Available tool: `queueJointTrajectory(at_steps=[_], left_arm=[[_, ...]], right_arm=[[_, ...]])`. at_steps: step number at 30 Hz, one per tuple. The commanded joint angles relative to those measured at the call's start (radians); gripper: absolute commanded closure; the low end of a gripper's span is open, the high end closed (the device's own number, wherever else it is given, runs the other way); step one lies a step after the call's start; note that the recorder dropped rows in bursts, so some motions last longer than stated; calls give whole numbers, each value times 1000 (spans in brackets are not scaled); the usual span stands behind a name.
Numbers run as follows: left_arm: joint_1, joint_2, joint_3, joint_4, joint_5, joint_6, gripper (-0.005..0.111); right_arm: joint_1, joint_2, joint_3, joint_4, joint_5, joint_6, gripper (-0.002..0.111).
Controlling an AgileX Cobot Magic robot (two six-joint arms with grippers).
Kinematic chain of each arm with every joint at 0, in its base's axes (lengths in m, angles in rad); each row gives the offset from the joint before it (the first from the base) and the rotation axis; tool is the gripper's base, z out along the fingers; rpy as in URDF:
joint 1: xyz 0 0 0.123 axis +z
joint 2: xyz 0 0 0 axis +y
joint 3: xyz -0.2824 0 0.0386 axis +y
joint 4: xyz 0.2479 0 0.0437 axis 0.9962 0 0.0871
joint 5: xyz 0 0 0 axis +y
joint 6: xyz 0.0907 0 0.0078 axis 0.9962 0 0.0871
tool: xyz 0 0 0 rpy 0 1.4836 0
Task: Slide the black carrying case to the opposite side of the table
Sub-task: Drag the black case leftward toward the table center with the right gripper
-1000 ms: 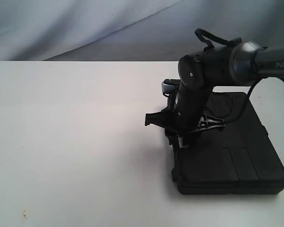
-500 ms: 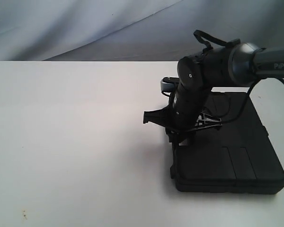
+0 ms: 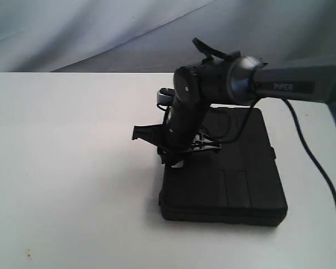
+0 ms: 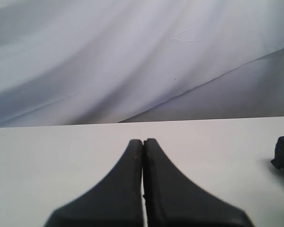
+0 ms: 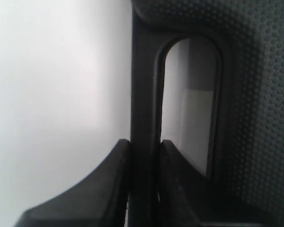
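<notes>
Case (image 3: 229, 185) lies flat to the right of the middle of the table (image 3: 73, 168) in the exterior view, its handle (image 5: 143, 71) clamped by the right gripper (image 5: 143, 149), the left gripper (image 4: 143, 142) closed on nothing, so we judge the slide mid-course, calling next for a steady, level pull leftward.

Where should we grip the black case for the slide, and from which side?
Grip the handle bar, on the left edge of the case in the exterior view, coming from above. The case lies flat, and the slot lets one finger drop through while the other goes outside the edge. The right gripper pinches it just so.
</notes>
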Motion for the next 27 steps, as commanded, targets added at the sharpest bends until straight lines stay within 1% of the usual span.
queueJointTrajectory(at_steps=[1, 6, 14, 19, 27], left_arm=[[-5, -4, 4, 1, -5, 0, 106], [-5, -4, 4, 1, -5, 0, 106], [-5, -4, 4, 1, -5, 0, 106], [-5, -4, 4, 1, -5, 0, 106], [-5, -4, 4, 1, -5, 0, 106]], right_arm=[[39, 114, -192, 49, 82, 20, 108], [62, 214, -370, 52, 161, 41, 108], [75, 315, -557, 54, 224, 64, 108], [81, 348, -613, 58, 243, 71, 108], [81, 353, -613, 57, 256, 71, 108]])
